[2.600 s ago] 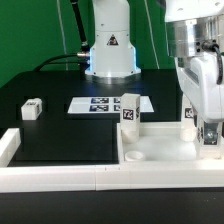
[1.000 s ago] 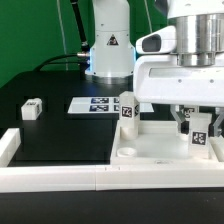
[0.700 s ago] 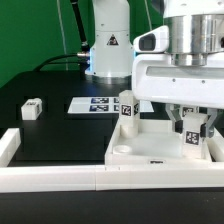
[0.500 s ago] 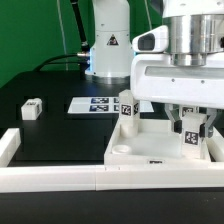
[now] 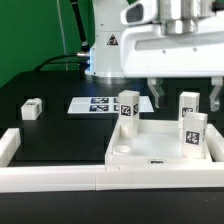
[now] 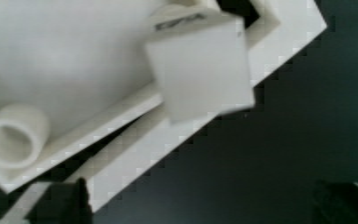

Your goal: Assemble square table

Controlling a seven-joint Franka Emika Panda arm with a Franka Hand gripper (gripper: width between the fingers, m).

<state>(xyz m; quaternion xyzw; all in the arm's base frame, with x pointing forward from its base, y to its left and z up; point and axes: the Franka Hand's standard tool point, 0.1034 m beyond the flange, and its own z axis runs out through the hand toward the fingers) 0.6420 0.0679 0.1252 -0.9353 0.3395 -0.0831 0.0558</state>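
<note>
The white square tabletop [image 5: 160,152] lies at the exterior view's lower right, sockets up. Three white tagged legs stand upright in it: one at the far left corner [image 5: 128,108], one at the far right [image 5: 188,103], one at the near right [image 5: 194,132]. A round socket [image 5: 122,150] shows at the near left corner. A fourth leg [image 5: 32,109] lies loose on the black table at the left. My gripper [image 5: 185,93] hangs open and empty above the right-hand legs. The wrist view shows one leg [image 6: 197,70], a socket [image 6: 12,140] and my dark fingertips [image 6: 60,200].
The marker board [image 5: 100,104] lies flat behind the tabletop. White border rails run along the front [image 5: 60,178] and the left [image 5: 8,148] of the black table. The arm's base [image 5: 110,50] stands at the back.
My gripper was down and shut on the near right leg. It has let go, opened and risen at a slant. The leg stays upright in its corner.
</note>
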